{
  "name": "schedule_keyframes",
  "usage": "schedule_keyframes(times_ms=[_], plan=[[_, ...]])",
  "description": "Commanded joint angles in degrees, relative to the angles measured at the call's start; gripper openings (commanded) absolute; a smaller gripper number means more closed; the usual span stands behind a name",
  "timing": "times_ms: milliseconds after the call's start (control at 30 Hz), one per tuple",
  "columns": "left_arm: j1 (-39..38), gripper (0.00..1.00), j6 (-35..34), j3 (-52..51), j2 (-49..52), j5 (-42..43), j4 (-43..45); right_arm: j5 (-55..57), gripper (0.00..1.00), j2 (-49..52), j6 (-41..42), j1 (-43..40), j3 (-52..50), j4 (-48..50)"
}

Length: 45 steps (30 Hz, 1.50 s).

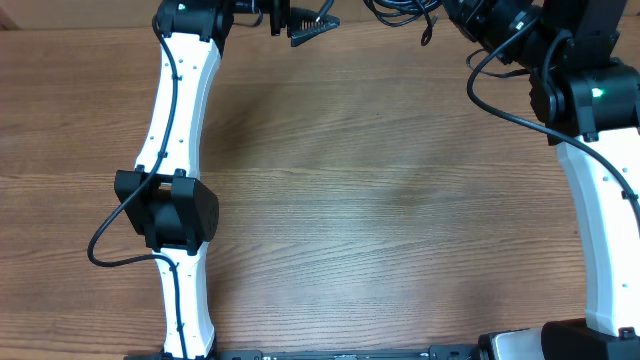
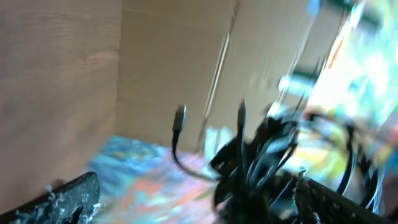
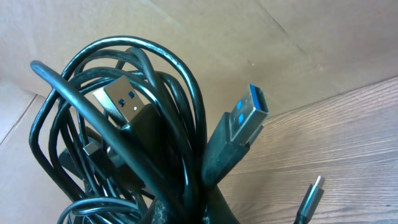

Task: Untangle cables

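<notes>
The cables (image 3: 124, 137), a tangled black bundle with a blue-tongued USB-A plug (image 3: 245, 115) sticking up, sit raised over the far edge of the wooden table (image 1: 400, 200). The right gripper (image 1: 455, 14) reaches over that edge and clamps the bundle's base, its fingers mostly hidden by wire. At the same edge, the left gripper (image 2: 199, 196) is spread wide and grasps nothing, with the blurred bundle beside one finger.

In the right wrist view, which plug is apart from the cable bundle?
The small slim plug at lower right, over the wood. The blue-tipped plug and the silvery plug, both wide, sit in the bundle.
</notes>
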Motion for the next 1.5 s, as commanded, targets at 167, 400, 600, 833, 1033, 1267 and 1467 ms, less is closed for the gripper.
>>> schedule_keyframes(times_ms=[167,400,600,833,1033,1267,1467], plan=[[0.42,1.00,-32.11,1.01,0.42,-7.30,0.20,-0.28,0.04,-1.84,0.24,-0.26,2.08,-0.44],[-0.46,0.72,-30.05,1.01,0.44,-12.76,0.31,0.76,0.04,-1.81,0.17,-0.26,2.05,-1.68],[-2.40,0.96,5.03,1.01,0.44,-12.04,10.14,0.76,0.04,-1.81,0.15,-0.26,2.05,-1.68],[-5.95,1.00,57.13,1.01,0.44,7.54,15.15,0.83,0.04,-1.81,-1.79,-0.26,2.05,-2.71],[-5.29,1.00,64.74,1.01,0.46,10.91,17.35,1.18,0.04,-1.81,-2.82,-0.37,2.05,-3.02],[-1.60,1.00,59.95,1.01,0.46,10.91,17.31,1.11,0.04,-1.79,-2.34,-3.82,2.05,-2.99],[-1.53,1.00,59.58,1.01,0.46,10.91,17.33,-0.33,0.04,-1.79,-2.16,-5.09,2.05,-2.93]])
